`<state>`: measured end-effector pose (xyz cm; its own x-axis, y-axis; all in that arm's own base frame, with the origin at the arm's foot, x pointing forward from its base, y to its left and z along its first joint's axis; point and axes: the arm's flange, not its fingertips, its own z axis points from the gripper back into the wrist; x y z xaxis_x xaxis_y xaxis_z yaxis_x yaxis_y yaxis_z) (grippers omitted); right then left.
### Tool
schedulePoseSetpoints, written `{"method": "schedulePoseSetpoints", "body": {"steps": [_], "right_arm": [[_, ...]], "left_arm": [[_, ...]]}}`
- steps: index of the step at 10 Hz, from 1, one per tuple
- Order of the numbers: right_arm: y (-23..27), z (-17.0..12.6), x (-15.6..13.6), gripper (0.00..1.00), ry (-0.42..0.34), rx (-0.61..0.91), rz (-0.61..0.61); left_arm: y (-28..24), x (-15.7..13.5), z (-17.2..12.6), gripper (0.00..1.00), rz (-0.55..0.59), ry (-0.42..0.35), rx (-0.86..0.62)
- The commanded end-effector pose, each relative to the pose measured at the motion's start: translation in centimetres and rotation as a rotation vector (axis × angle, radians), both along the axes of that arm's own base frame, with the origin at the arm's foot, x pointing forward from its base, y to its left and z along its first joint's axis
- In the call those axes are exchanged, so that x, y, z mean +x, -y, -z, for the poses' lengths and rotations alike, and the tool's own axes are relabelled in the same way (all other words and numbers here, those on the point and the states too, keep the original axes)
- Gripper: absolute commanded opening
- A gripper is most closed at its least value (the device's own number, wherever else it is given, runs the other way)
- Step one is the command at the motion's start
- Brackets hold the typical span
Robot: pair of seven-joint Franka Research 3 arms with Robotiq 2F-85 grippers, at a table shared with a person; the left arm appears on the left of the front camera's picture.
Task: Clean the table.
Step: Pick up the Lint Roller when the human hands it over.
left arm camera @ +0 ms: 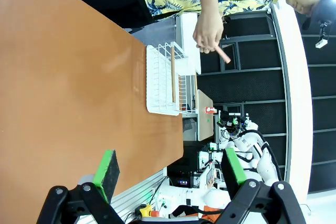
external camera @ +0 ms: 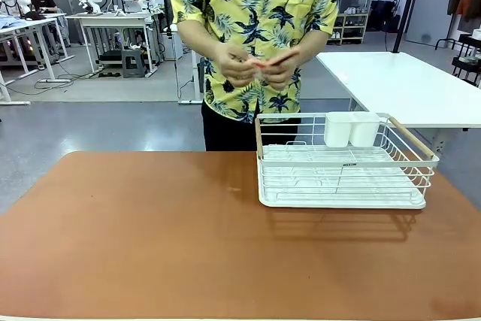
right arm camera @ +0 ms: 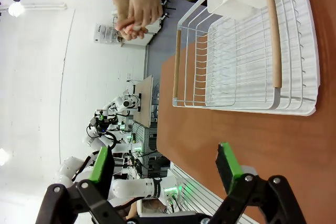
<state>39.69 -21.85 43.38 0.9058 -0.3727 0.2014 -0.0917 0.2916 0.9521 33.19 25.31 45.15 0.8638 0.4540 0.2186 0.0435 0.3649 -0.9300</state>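
- Spanning the whole near view, the reddish-brown table (external camera: 150, 238) carries a white wire dish rack (external camera: 342, 178) on its far right part.
- Two white cups (external camera: 351, 128) sit at the rack's far rim (side by side).
- At the far side, a person's hands (external camera: 259, 65) pinch a small orange-pink thing.
- The left pincer (left arm camera: 170, 169) hovers over the table, spread wide and empty.
- The right pincer (right arm camera: 164, 165) gapes empty too, near the rack.
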Motion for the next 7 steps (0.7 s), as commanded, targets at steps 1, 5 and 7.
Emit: {"method": "schedulePoseSetpoints", "body": {"steps": [1,5,7], "right_arm": [[-0.03,-0.17,0.13,1.00,0.015,0.013,0.001],[-0.03,-0.17,0.13,1.00,0.015,0.013,0.001],[-0.03,-0.17,0.13,1.00,0.015,0.013,0.001]], "left_arm": [[-0.29,-0.07,-0.05,1.00,0.006,0.024,-0.016],[-0.29,-0.07,-0.05,1.00,0.006,0.024,-0.016],[-0.29,-0.07,-0.05,1.00,0.006,0.024,-0.016]]}}
